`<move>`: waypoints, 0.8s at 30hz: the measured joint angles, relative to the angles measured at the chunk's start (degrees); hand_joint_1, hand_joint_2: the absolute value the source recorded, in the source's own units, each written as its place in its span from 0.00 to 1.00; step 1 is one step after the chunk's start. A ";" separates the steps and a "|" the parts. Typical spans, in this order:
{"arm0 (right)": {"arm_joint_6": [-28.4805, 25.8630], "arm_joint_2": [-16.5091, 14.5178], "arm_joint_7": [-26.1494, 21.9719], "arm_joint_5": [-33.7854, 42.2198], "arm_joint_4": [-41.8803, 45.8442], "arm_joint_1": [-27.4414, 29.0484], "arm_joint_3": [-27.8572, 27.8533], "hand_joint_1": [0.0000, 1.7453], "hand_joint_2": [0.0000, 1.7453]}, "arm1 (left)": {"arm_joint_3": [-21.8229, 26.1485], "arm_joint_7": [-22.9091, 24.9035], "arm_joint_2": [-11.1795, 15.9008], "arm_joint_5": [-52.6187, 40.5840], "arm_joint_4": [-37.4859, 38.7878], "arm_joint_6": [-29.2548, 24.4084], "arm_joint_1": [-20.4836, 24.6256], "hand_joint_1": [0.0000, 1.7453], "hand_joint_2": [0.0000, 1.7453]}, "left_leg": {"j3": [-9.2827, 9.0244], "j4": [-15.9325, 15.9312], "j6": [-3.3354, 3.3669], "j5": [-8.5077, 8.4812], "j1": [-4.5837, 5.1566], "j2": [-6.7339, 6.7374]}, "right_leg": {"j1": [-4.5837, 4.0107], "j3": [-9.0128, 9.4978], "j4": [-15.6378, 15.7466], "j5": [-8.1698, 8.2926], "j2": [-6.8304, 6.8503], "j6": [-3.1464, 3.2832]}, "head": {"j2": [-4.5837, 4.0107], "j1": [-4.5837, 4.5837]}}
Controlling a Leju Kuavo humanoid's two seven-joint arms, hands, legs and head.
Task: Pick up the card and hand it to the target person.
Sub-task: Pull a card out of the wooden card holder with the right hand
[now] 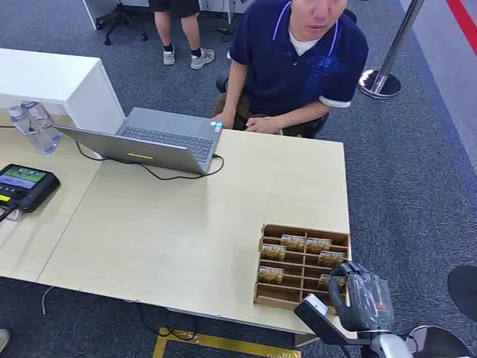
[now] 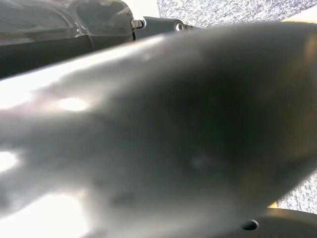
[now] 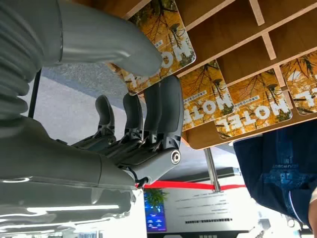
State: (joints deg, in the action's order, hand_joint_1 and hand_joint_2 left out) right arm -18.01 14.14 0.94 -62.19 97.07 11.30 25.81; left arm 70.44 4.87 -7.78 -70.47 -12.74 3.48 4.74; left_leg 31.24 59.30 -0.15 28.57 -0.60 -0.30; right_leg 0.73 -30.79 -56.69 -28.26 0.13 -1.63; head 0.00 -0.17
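Right hand (image 3: 149, 124) is hovering over the near right corner of the table (image 1: 168, 224), thumb and fingers on either side of the near-right card; left hand's state I cannot tell. Hotel cards (image 3: 203, 101) are standing in the wooden rack (image 1: 264, 261) there — thin, stiff, light, probably slick, so pinching an exposed edge looks best. Person (image 1: 298, 60) is sitting at the far edge.

Autumn-leaf "HOTEL" card (image 3: 164, 47) stands in the wooden rack's (image 1: 270, 298) near-right slot.
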 joint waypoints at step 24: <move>0.42 0.00 0.00 0.73 -0.75 -0.02 0.04 0.71 1.00 | 0.00 -0.03 0.00 -0.16 0.00 0.02 0.00 0.00 0.00 | 0.00 0.00 0.00 0.00 0.00 0.00 | 0.00 0.00 0.00 0.01 0.00 0.00 | 0.00 0.00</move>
State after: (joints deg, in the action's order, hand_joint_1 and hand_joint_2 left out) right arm -17.59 14.14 0.94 -61.46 96.31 11.29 25.86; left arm 70.44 4.84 -7.78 -70.63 -12.74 3.50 4.74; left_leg 31.24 59.30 -0.14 28.57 -0.60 -0.30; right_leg 0.73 -30.79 -56.69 -28.26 0.13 -1.62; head 0.00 -0.17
